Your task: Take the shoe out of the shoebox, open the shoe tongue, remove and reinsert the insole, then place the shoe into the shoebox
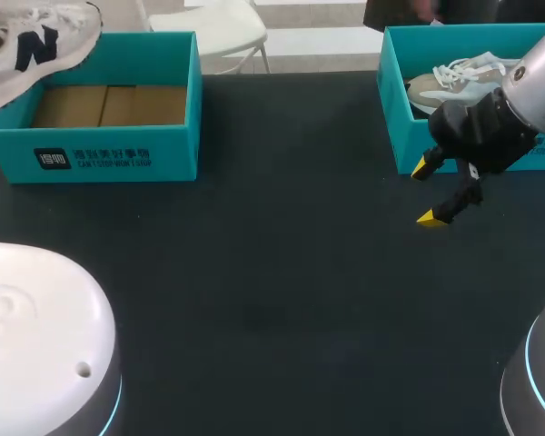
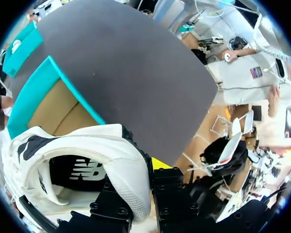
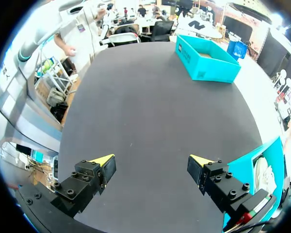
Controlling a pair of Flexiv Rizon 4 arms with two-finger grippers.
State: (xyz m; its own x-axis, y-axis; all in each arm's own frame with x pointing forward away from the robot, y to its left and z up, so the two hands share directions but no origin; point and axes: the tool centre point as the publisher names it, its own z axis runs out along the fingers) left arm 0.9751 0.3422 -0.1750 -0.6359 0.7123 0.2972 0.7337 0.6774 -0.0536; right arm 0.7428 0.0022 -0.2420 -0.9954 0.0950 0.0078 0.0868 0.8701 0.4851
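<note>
Left claw [image 2: 141, 167] clamped on white shoe [image 1: 38, 44] over far-left box [image 1: 118, 153], right claw [image 1: 427, 193] spread wide, empty, just beside far-right box [image 1: 396, 113] with grey shoe [image 1: 447, 87] inside

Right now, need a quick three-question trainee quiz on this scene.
1. True or false: the right gripper is shut on a shoe.
2. Which box has a sneaker lying inside? A) left shoebox B) right shoebox
3. Fill in: the white sneaker is held by the ___ gripper.
Key: 1) false, it is open over the table. 2) B. 3) left gripper.
</note>
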